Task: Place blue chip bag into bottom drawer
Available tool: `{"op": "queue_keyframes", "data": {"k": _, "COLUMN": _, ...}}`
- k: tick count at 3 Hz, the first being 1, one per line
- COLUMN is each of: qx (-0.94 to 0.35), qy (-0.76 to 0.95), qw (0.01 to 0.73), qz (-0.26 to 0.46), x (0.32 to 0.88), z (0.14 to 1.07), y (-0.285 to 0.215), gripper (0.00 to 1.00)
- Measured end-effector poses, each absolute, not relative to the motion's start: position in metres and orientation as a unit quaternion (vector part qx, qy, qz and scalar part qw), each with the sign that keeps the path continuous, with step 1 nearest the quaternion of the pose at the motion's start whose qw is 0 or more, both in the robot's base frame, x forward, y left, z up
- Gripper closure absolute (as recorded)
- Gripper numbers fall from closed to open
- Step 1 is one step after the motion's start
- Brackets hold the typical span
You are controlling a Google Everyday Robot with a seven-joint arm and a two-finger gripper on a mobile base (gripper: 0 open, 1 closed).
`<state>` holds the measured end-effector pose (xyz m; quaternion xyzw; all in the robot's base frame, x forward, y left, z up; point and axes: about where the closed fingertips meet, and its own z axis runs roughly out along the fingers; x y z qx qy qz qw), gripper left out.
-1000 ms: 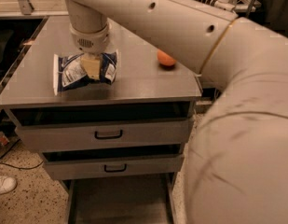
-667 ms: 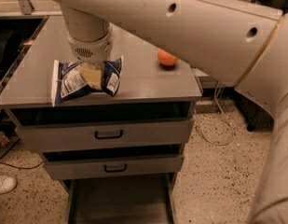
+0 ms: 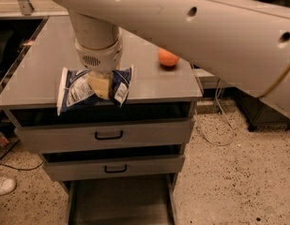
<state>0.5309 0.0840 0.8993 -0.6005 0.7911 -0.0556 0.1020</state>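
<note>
The blue chip bag [image 3: 81, 90], dark blue with white patches, hangs crumpled in my gripper [image 3: 101, 86]. The gripper is shut on the bag's middle and holds it in the air at the front edge of the cabinet top, above the drawers. The white wrist rises straight above it, and the wide white arm crosses the top of the view. The bottom drawer [image 3: 121, 203] is pulled out at the foot of the grey cabinet, its flat grey floor showing below the two upper drawer fronts.
An orange round fruit [image 3: 167, 57] sits on the grey cabinet top [image 3: 46, 74] to the right. The two upper drawers [image 3: 107, 135] stand slightly out, with black handles. A cable lies on the speckled floor at right. A white shoe [image 3: 3, 185] is at lower left.
The gripper has carried the chip bag forward from the middle of the cabinet top to its front edge. The arm now fills the top of the view instead of the right side.
</note>
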Motion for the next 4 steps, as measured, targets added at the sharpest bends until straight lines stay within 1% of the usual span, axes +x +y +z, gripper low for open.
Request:
{"op": "queue_keyframes", "data": {"k": 1, "qx": -0.559, "qy": 0.826, "qw": 0.062, "qz": -0.034, "x": 0.473, "z": 0.884, "y": 0.059, "gripper": 1.00}}
{"op": "queue_keyframes", "data": {"k": 2, "qx": -0.523, "qy": 0.852, "qw": 0.019, "qz": 0.005, "x": 0.420, "z": 0.850, "y": 0.047, "gripper": 1.00}}
{"op": "queue_keyframes", "data": {"k": 4, "qx": -0.516, "qy": 0.856, "qw": -0.002, "qz": 0.020, "x": 0.406, "z": 0.830, "y": 0.043, "gripper": 1.00}}
